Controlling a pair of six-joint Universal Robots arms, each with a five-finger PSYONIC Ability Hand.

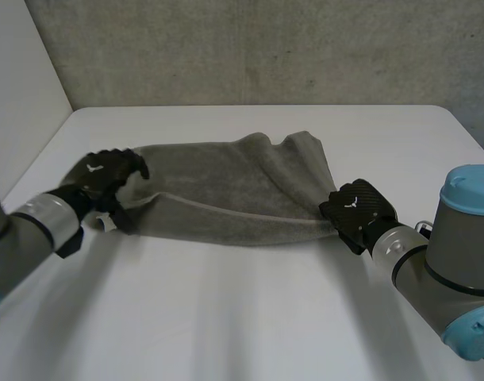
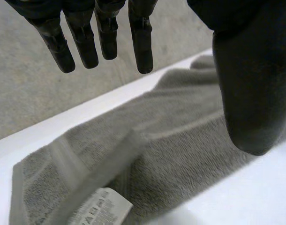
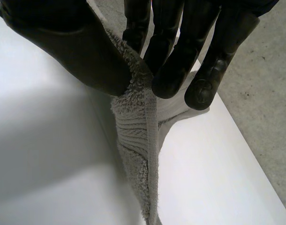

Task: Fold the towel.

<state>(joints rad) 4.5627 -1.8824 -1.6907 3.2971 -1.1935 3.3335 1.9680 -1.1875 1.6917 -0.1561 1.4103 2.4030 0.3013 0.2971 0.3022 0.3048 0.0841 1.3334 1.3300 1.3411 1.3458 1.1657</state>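
Note:
A grey towel [image 1: 226, 190] lies across the middle of the white table [image 1: 242, 317], loosely doubled over and bunched at its far right. My left hand [image 1: 107, 176] hovers over the towel's left end with fingers straight and thumb apart, holding nothing. In the left wrist view its fingers [image 2: 105, 40] hang above the towel [image 2: 171, 136], whose white label [image 2: 103, 212] lies at the near corner. My right hand [image 1: 358, 211] is at the towel's right near corner. In the right wrist view the right hand [image 3: 77, 51] pinches the towel's hem [image 3: 140, 126] between thumb and fingers, lifted off the table.
A concrete wall [image 1: 266, 48] rises behind the table's far edge and a pale panel [image 1: 20, 95] stands at the left. Bare white tabletop stretches in front of the towel.

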